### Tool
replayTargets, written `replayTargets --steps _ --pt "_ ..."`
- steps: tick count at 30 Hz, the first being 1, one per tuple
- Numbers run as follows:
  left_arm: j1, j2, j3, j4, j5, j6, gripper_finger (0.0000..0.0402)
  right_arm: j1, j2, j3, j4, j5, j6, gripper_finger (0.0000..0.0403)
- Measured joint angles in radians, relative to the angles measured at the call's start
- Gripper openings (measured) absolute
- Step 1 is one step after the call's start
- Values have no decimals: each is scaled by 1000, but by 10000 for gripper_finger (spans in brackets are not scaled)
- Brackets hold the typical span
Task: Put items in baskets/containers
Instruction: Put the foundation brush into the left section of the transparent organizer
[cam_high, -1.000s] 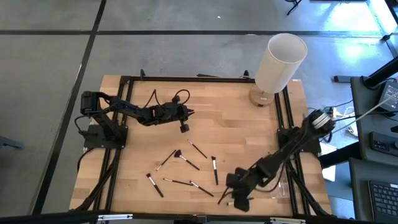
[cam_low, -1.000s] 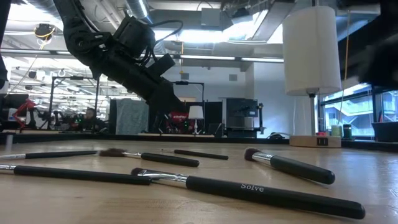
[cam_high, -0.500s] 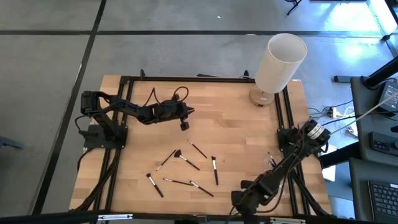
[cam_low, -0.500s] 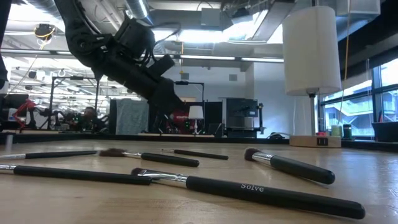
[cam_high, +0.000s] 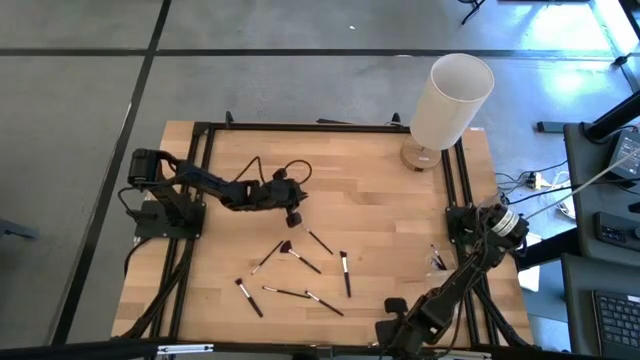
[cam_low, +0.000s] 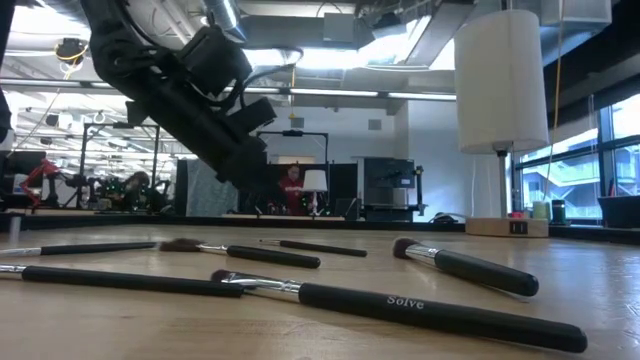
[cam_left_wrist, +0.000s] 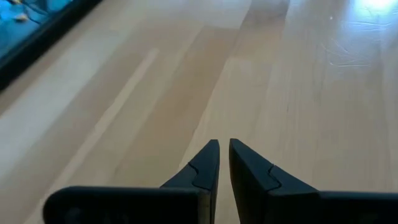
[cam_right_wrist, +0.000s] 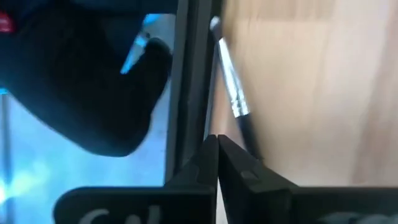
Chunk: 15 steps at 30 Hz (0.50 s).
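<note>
Left claw (cam_left_wrist: 224, 144) hangs over bare wood in the left-middle of the tabletop (cam_high: 380, 190). Its fingers are drawn almost together with only a sliver between them, and there's nothing in that sliver. Just nearer the front edge than that claw is the scatter of loose brushes (cam_high: 345, 273). Seven or so lie flat in the middle-front of the wood, pointing every which way and apart from one another. One of them has a fanned head (cam_high: 286, 247). From table height the nearest one, a black handle marked "Solve" (cam_low: 400, 305), lies across the foreground with others lined up behind it, and the left arm (cam_low: 190, 95) is slung in above them. Over to the right arm (cam_high: 455, 285), which stretches from its base at the right edge all the way down to the front rim of the tabletop. The right claw (cam_right_wrist: 216, 140) is clenched tight, tips pressed together. A single brush (cam_right_wrist: 231, 93) with a silver ferrule runs straight down to those tips, right along the dark frame rail at the table's edge. Whether the handle is actually nipped between them, I can't tell. A few more brushes (cam_high: 437, 257) sit by the right rail near that arm's base, and the clear box itself I can't make out. At the far right corner the tall white cylinder (cam_high: 450, 100) stands on its wooden base.
</note>
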Motion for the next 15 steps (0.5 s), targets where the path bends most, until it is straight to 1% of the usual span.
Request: replayTargets --steps 3,5,10,12,15 --pt "-31 0 0 -8 -56 -8 32 0 0 65 -91 14 -42 7" --pt "-51 0 0 -10 -72 -15 32 0 0 127 -164 31 -62 7" --pt "-98 0 0 -8 -102 -15 32 14 3 280 -288 119 -180 7" --pt "-110 0 0 -8 -114 -14 32 18 16 302 -311 146 -228 8" --pt "-116 0 0 -8 -118 0 32 18 40 299 -352 151 -241 23"
